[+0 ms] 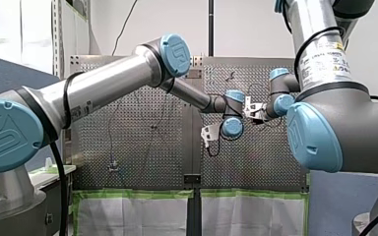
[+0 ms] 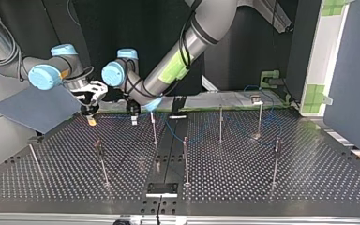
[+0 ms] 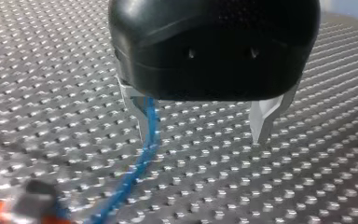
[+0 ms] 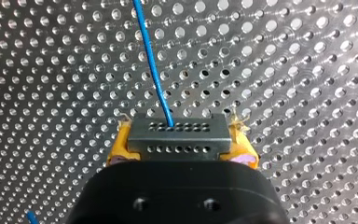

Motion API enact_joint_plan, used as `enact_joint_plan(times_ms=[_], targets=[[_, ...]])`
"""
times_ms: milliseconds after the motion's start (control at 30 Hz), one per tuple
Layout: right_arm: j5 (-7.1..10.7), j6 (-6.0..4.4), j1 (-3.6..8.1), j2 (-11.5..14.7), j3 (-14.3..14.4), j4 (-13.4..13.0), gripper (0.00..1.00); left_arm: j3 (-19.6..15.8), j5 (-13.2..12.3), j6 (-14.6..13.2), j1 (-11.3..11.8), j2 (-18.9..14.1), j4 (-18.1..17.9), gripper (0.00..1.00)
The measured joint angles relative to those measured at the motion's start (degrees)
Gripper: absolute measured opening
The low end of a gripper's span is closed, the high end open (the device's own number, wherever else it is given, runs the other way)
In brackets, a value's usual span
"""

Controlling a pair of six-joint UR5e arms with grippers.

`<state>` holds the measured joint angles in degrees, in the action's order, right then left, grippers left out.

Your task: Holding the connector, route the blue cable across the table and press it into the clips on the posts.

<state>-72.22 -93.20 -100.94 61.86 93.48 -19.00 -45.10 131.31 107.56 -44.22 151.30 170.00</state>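
Right wrist view: my right gripper (image 4: 182, 142), with yellow pads, is clenched on the grey rectangular multi-hole connector (image 4: 179, 135). Its long axis spans pad to pad, 9 to 3 o'clock, taking my reach as 12. The thin blue cable (image 4: 154, 70) leaves its face toward 12, leaning to 11, over the perforated metal table (image 4: 284, 70). Left wrist view: my left gripper (image 3: 203, 133) stands released; the cable lies against one metal finger (image 3: 137, 109). Top view: the connector sits at the table's 10 o'clock.

Grey panel (image 2: 30, 110) at top view's left; green tape (image 2: 315, 93) on white frame (image 2: 330, 51).
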Motion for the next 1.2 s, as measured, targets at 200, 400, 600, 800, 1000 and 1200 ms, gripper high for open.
enact_joint_plan(times_ms=[200, 400, 600, 800, 1000, 1200], targets=[[0.05, -0.05, 0.00, 0.0, 0.0, -0.1, 0.00, 2.6, 0.2, 0.0, 0.1, 0.1, 0.0, 1.00], [0.05, -0.07, 0.00, 0.0, 0.0, -0.1, 0.00, 1.4, 0.3, 0.1, -0.1, 0.2, -0.2, 0.82], [0.06, -0.11, 0.00, 0.0, 0.0, -0.1, 0.00, 0.9, 0.1, 0.5, -0.3, 0.2, -0.6, 0.24], [0.06, -0.16, 0.01, 0.1, 0.0, -0.2, 0.00, 1.7, 0.1, 0.7, -0.7, 0.2, -0.7, 0.01], [0.08, -0.15, 0.00, 0.1, 0.0, -0.2, 0.00, 2.1, 0.8, 0.8, -0.9, 0.1, 0.6, 0.01], [0.06, -0.23, -0.03, 0.1, -0.2, -0.3, 0.00, 1.6, 2.4, 1.3, -0.9, -0.1, 2.1, 0.01]])
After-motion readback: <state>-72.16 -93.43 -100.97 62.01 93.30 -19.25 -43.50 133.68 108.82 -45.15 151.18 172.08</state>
